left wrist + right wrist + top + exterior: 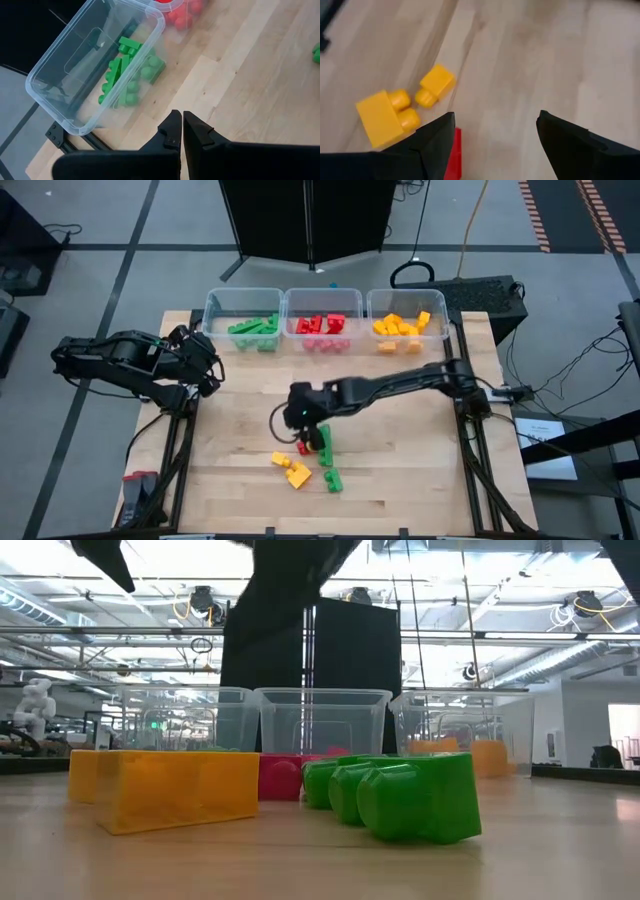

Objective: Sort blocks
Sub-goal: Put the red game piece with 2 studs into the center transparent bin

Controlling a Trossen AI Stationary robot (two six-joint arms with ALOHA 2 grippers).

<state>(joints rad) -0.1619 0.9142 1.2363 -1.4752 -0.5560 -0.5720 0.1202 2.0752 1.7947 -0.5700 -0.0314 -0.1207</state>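
Note:
Several loose blocks lie on the wooden table near its front middle: two yellow ones [281, 461] [297, 475], a red one [303, 447] and two green ones [325, 445] [333, 480]. My right gripper [303, 430] hangs open just above them. In its wrist view bare wood shows between its fingers [495, 135]. The red block [452, 152] lies by one finger, and the two yellow blocks [385, 115] [436, 82] lie beyond it. My left gripper [210, 358] waits shut [182, 125] at the table's left, short of the green bin [95, 65].
Three clear bins stand in a row along the far edge: green blocks in the left one [245, 315], red in the middle one [322, 315], yellow in the right one [405, 315]. Bare wood lies between the bins and the loose blocks. A dark stand rises behind the table.

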